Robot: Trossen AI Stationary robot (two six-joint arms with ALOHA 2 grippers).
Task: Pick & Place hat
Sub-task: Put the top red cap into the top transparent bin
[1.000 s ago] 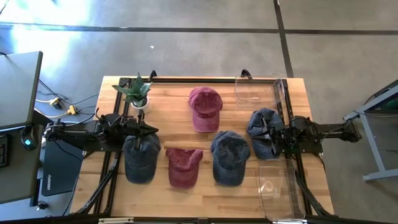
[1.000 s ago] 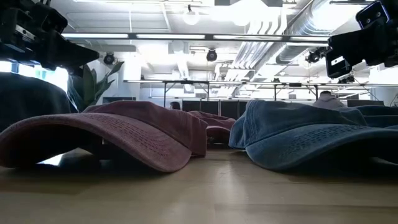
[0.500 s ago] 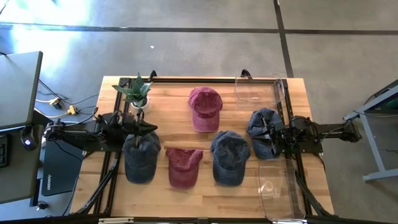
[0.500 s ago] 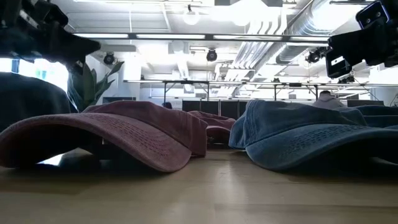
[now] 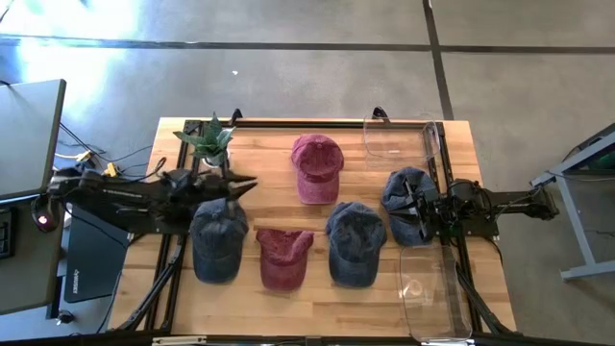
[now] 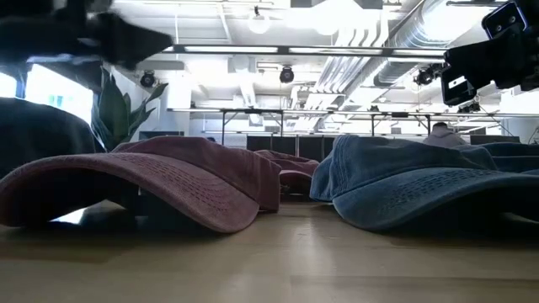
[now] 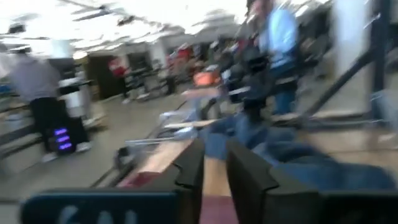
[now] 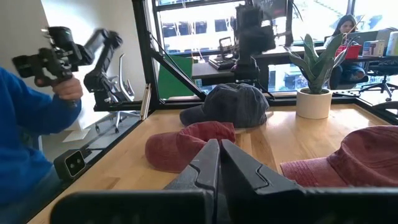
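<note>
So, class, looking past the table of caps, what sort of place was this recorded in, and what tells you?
Probably a robotics lab or open workshop. Exposed ceiling ducts and strip lights run overhead, rows of workbenches fill the room behind, and a person in a blue sleeve beside the table holds a handheld robot controller.

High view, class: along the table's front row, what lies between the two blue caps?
A red cap lies between the left blue cap and the middle blue cap, seen from above.

Count on the counter: 5 hats total. 3 blue hats, 2 red hats. 1 potted plant. 2 clear plastic bins. 2 arms.
</note>
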